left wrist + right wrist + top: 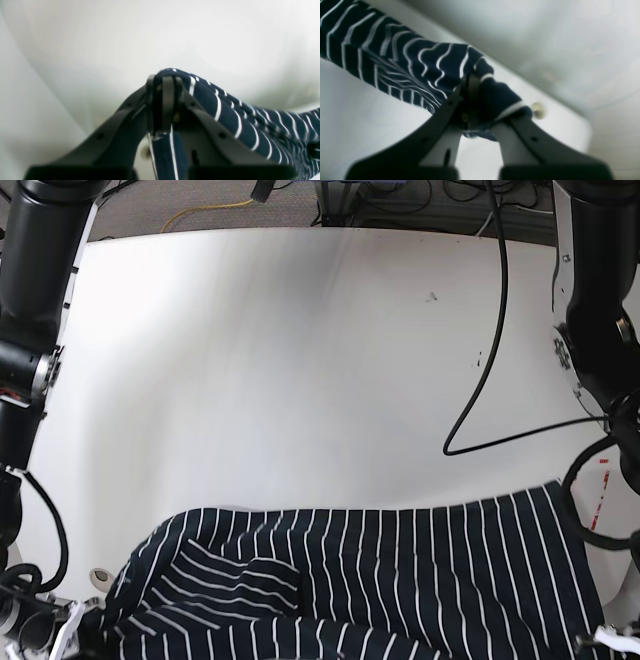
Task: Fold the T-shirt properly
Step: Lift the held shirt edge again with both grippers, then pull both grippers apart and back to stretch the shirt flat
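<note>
you've got the dark t-shirt with thin white stripes rumpled at the counter's near edge, left end effector and right end effector both clenched on its fabric.

base: overhead, table | wrists: close behind fingers

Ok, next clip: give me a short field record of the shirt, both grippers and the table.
garment: T-shirt, dark with thin white stripes, at the table's near edge
left gripper: shut on a pinch of T-shirt fabric
right gripper: shut on bunched T-shirt fabric
shirt state: wrinkled, not yet folded
surface: white table
other: black cable hanging from the right arm above the table
</note>
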`<action>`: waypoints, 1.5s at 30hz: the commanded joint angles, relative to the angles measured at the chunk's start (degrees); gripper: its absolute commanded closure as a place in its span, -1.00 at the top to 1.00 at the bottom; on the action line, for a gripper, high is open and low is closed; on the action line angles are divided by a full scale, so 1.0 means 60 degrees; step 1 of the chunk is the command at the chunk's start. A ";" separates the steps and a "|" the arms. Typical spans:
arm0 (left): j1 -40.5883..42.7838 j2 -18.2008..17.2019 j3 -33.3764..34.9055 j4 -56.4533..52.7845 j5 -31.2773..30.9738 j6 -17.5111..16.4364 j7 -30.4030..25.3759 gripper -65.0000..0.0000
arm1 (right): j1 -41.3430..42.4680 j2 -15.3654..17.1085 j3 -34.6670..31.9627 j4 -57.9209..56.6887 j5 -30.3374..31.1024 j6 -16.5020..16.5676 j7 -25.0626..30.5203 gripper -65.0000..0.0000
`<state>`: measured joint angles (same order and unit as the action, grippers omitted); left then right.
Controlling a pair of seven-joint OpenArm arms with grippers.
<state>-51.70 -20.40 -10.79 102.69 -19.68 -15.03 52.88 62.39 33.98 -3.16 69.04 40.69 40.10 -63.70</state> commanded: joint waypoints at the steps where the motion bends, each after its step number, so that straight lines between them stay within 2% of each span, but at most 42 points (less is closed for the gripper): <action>1: -0.0782 -0.0167 -0.0026 -0.0171 -0.0009 0.0050 -0.0323 -1.00 | 0.1067 0.0191 -0.0375 0.0164 0.0142 -0.0016 0.0236 -1.00; 4: -0.1515 -0.0328 0.0018 -0.0376 -0.0053 0.0050 -0.0338 -1.00 | 0.2068 0.0440 -0.0902 0.0164 0.0186 -0.0016 -0.0086 -1.00; 7: -0.1969 -0.0328 0.0281 -0.0332 -0.0053 0.0050 -0.0338 -1.00 | 0.2068 0.0542 -0.0931 0.0194 0.0201 -0.0016 -0.0526 -1.00; 11: -0.2013 -0.0343 0.0428 -0.0288 -0.0053 0.0006 -0.0338 -1.00 | 0.2068 0.0938 -0.0873 0.0223 0.0230 -0.0016 -0.0702 -1.00; 14: -0.1603 -0.0343 0.0413 -0.0332 -0.0053 -0.0463 -0.0323 -1.00 | 0.2063 0.1114 -0.0844 0.0238 0.0288 -0.0016 -0.0702 -1.00; 17: -0.0636 -0.0343 0.0384 -0.0141 -0.0053 -0.0975 -0.0308 -1.00 | 0.0525 0.1348 -0.0067 0.0619 0.0933 -0.0016 -0.0702 -1.00; 22: 0.1328 -0.0343 0.0325 0.0914 -0.0038 -0.0990 -0.0294 -1.00 | -0.2582 0.1319 0.2131 0.1293 0.1431 -0.0016 -0.0731 -1.00; 27: 0.3408 -0.0314 -0.0422 0.1045 -0.0053 -0.1049 -0.0294 -1.00 | -0.4853 0.0059 0.3493 0.1439 0.1431 -0.0016 -0.0731 -1.00; 31: 0.5167 -0.0284 -0.0554 0.1587 -0.0068 -0.1210 -0.0294 -1.00 | -0.6289 -0.0395 0.4314 0.1542 0.1490 -0.0016 -0.0731 -1.00; 34: 0.6676 -0.0270 -0.1023 0.2071 -0.0068 -0.1239 -0.0308 -1.00 | -0.7549 -0.0659 0.4959 0.2377 0.1446 -0.0016 -0.0731 -1.00; 39: 0.7819 -0.0094 -0.1184 0.1881 -0.0068 -0.1254 -0.0484 -1.00 | -0.8237 -0.1289 0.5120 0.2626 0.1431 -0.0016 -0.0731 -1.00; 42: 0.9079 0.0170 -0.1477 0.2100 -0.0082 -0.1298 -0.0543 -1.00 | -0.9072 -0.1465 0.5281 0.3036 0.1446 -0.0016 -0.0731 -1.00; 45: 0.9665 0.0199 -0.1990 0.2071 -0.0082 -0.1649 -0.0557 -1.00 | -0.9673 -0.1597 0.5589 0.3490 0.1431 -0.0016 -0.0731 -1.00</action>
<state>6.96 -18.37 -21.63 114.32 -20.34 -24.73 50.43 4.86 22.59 28.51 88.20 49.95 40.36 -68.27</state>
